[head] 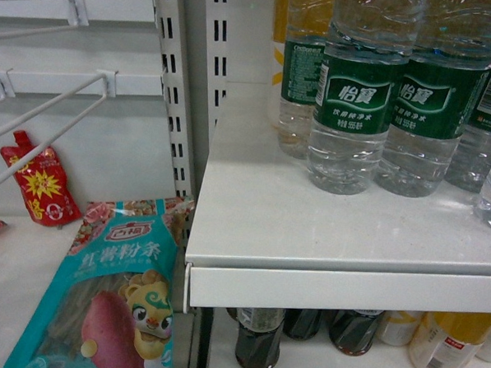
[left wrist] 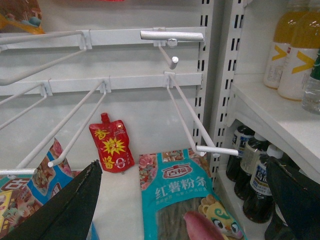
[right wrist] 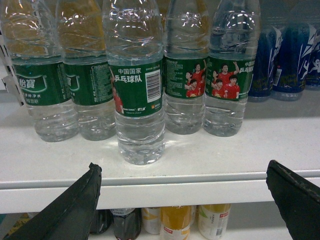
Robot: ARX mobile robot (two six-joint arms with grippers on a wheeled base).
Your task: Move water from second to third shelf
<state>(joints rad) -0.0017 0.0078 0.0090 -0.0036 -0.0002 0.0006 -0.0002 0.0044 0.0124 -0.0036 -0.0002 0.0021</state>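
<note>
Clearly, several water bottles [right wrist: 139, 95] with green labels are seen standing upright on a white shelf [right wrist: 210, 155], one set nearer the front edge than the row behind it. In the head view the same bottles [head: 353, 99] are shown at the far right on the shelf [head: 309, 228], with dark drink bottles [head: 258, 337] kept on the level below. Which numbered shelf this is cannot be settled from the views, so whether the water stands at its source or already at its goal is left open.

The right gripper [right wrist: 187, 200] is held just in front of the shelf edge, its jaws spread wide, with nothing between them; the front bottle is lined up slightly left of the gap's middle. The left gripper [left wrist: 185, 200] is likewise spread wide and empty, and is pointed at the neighbouring bay on the left, where a noodle packet [left wrist: 182, 200] and a red sauce pouch [left wrist: 110, 150] lie under wire hooks [left wrist: 190, 115].

The scene would suit an approach for a grasp on the front bottle, and equally a withdrawal after one has been set down. If a grasp is meant, a level advance would be called for, with the jaws closed around the labelled waist, and care taken that the close neighbours behind are not knocked.
</note>
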